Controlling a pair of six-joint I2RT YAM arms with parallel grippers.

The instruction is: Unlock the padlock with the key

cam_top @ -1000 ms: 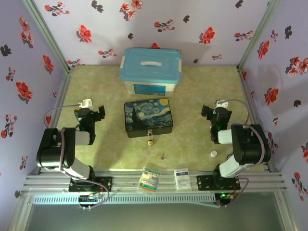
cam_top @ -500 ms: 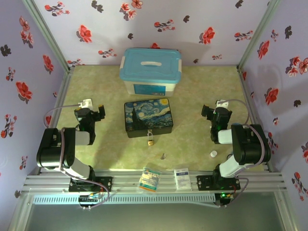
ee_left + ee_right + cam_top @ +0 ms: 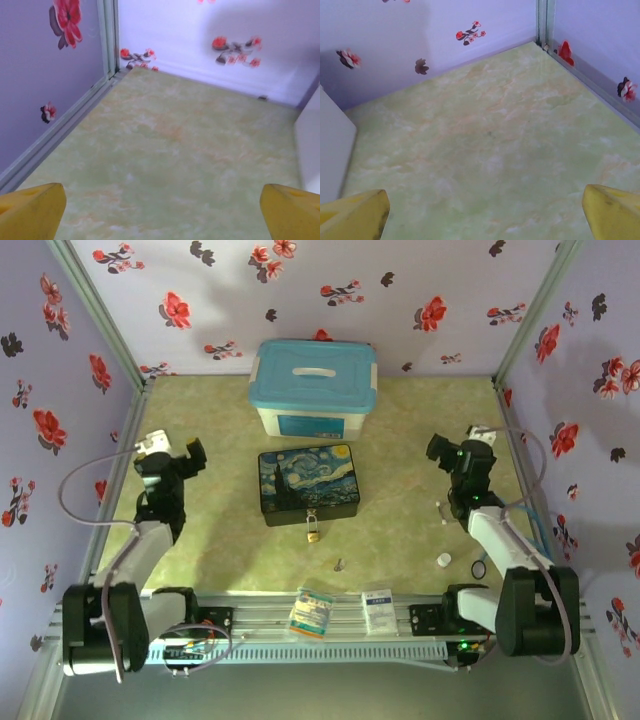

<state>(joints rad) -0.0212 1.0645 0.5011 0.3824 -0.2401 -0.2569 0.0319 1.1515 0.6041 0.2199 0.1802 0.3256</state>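
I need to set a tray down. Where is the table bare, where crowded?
Bare: far corners beside the blue-lidded bin, and the strips from the painted box to the left tool and the right tool. Crowded: around the padlock and key at that box's front.

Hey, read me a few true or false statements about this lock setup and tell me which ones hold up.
1. The key lies on the table, apart from the padlock. True.
2. The left claw holds the key. False: it is open and empty.
3. The padlock sits at the front edge of the painted box. True.
4. The right claw is shut. False: it is wide open.
5. The plastic bin has a red lid. False: the lid is blue.
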